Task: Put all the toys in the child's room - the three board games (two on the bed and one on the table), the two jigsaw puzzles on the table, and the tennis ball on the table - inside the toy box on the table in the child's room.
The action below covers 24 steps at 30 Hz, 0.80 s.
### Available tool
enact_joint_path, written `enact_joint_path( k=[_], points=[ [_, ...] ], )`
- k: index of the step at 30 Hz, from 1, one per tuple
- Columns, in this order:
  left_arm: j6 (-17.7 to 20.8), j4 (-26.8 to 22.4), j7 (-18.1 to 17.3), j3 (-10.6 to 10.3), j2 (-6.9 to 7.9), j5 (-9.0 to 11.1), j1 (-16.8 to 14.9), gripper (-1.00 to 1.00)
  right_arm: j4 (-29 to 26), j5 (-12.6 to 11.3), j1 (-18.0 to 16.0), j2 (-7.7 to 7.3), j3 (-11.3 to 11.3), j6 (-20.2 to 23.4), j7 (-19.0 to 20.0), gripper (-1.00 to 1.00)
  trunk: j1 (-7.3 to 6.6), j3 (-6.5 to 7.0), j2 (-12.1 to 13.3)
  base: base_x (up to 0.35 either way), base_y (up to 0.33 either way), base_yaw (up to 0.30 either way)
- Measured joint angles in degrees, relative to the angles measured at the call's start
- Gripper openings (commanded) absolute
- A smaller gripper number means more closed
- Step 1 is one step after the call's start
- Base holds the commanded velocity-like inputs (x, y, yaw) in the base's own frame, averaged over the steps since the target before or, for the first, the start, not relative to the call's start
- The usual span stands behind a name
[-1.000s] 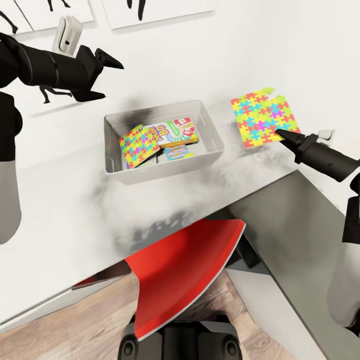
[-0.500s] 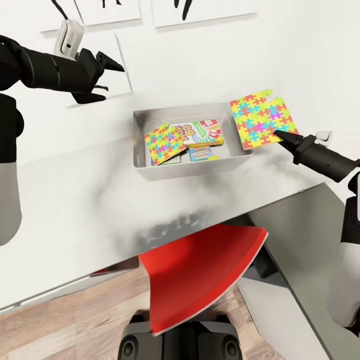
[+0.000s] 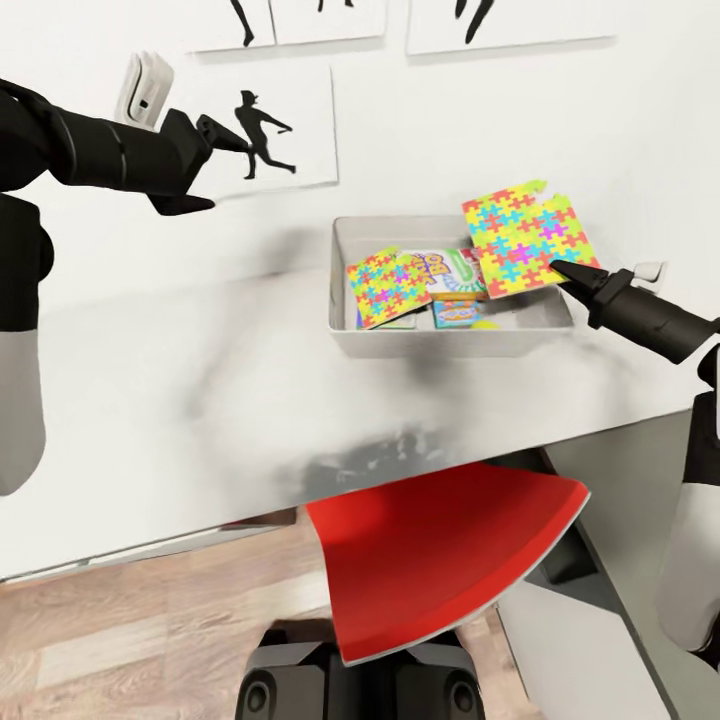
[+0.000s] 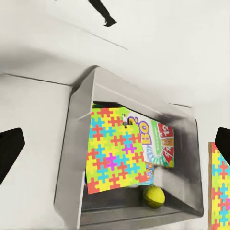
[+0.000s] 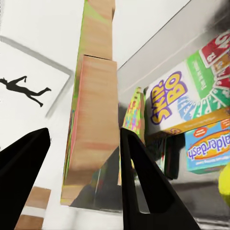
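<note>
Right gripper [image 3: 562, 270] clamped on the lower corner of the second jigsaw puzzle [image 3: 526, 238], held out ahead of the jaws and slightly above them, standing tilted on edge. Seen edge-on between the two fingers in the right wrist view, as a tall brown slab [image 5: 91, 115]. Long flat face turned toward the robot, lower edge hanging over the right end of the toy box [image 3: 345, 335], above its near-right corner, not yet inside. From the jaws, open box straight below and a little further toward the left arm. Judged from this: only a short carry toward the box middle and a lowering needed before letting go, or the square may catch on the rim and tip out on the table [image 3: 180, 400].

Already lying in the box: the other puzzle square [image 4: 115, 148], propped against the SKIP-BO box [image 4: 155, 141], a small blue box [image 5: 208, 146] beside, and the tennis ball [image 4: 154, 196] by the near wall.

Left gripper [image 3: 205, 165] spread open and holding nothing, raised well apart from the box, to the far side from the right jaws. Right arm clearly the nearer one, and already carrying the piece.
</note>
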Motion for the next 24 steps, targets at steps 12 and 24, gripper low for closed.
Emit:
enact_joint_path(
  k=[12, 24],
  points=[
    [0.0, 0.0, 0.0, 0.0, -0.02, 0.0, 0.5, 1.0, 0.1, -0.1, -0.1, 0.12, -0.2, 0.0, -0.2, -1.0, 0.0, 0.0, 0.0, 0.0, 0.0, 0.103],
    [0.0, 0.2, 0.0, 0.0, -0.13, 0.0, 0.7, 1.0, 4.4, -0.2, -4.6, 2.4, 0.1, 0.0, -3.7, -1.0, 0.0, 0.0, 0.0, 0.0, 0.0, 0.014]
  ],
)
